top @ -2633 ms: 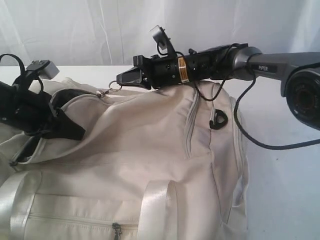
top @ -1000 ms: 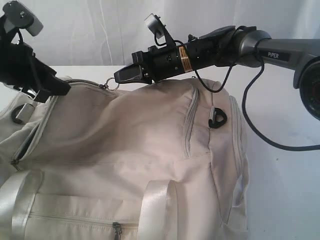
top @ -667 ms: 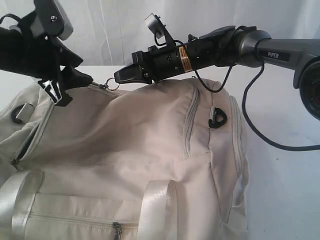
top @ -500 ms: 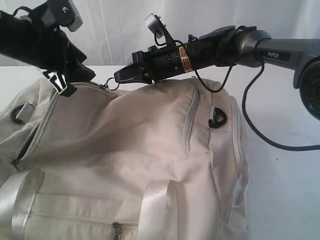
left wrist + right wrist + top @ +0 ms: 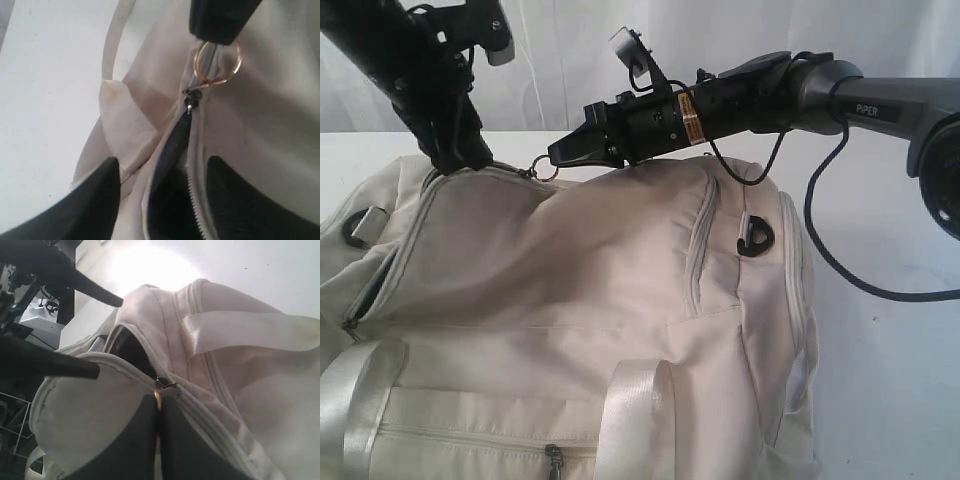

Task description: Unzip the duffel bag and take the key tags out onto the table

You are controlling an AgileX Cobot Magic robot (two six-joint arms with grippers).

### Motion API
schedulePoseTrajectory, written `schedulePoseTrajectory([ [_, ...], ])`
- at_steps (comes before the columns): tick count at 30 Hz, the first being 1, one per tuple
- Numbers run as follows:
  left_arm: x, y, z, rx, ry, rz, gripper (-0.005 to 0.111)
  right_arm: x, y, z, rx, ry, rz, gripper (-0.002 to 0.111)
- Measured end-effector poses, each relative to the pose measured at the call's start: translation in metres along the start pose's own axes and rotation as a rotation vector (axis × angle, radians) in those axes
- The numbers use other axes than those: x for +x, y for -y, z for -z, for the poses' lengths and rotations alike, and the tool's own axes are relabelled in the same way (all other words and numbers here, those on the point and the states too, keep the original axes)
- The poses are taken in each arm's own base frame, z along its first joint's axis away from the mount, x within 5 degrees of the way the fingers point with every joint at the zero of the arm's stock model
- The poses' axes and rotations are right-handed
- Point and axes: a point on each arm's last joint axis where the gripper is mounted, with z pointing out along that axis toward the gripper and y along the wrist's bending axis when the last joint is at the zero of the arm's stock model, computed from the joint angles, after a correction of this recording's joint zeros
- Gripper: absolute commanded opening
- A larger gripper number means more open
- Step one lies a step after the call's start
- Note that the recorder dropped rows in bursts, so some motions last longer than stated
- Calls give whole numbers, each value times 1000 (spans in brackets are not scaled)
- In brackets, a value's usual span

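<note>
The cream duffel bag (image 5: 580, 300) fills the lower left of the exterior view. My right gripper (image 5: 558, 155) reaches in from the right and is shut on the gold ring (image 5: 218, 64) of the top zipper pull (image 5: 159, 399). The zipper is partly undone, showing a dark gap (image 5: 172, 195). My left gripper (image 5: 165, 200) points down over that gap, open, one finger (image 5: 95, 200) on each side of it. In the exterior view the left gripper (image 5: 470, 158) sits just left of the ring. The key tags are hidden.
White table (image 5: 890, 380) lies to the right of the bag, with a pale curtain behind. A satin strap (image 5: 630, 410) loops at the bag's front. A dark clip (image 5: 755, 238) and a side pocket zipper (image 5: 698, 240) sit near the right arm's cable (image 5: 840, 270).
My left arm lifted from the bag's left end, swung up and right, and now points down at the zipper opening. The right gripper stayed shut on the ring.
</note>
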Motion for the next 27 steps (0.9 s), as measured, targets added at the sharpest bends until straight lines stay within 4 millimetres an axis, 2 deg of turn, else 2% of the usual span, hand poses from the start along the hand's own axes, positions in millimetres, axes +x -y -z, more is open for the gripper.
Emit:
schedulePoseTrajectory([
  [4,-4,4,-15,34,-10,-12,64,0,0,0,0,0,0,0],
  [7,-2,-2,-40,16,-25,1,62,0,0,0,0,0,0,0],
  [9,-2,-4,-51,-1,-18,27,51,0,0,0,0,0,0,0],
  [11,-1,-5,-54,-5,-29,27,16,0,0,0,0,0,0,0],
  [12,1,-5,-54,-3,-50,19,4,0,0,0,3,2,0,0],
  [13,2,-4,-54,4,-71,7,0,0,1,0,9,5,0,0],
  [19,9,2,-52,55,-170,6,0,-2,3,2,28,17,-1,0],
  [27,11,2,-52,44,-199,25,0,-15,11,45,72,80,1,0],
])
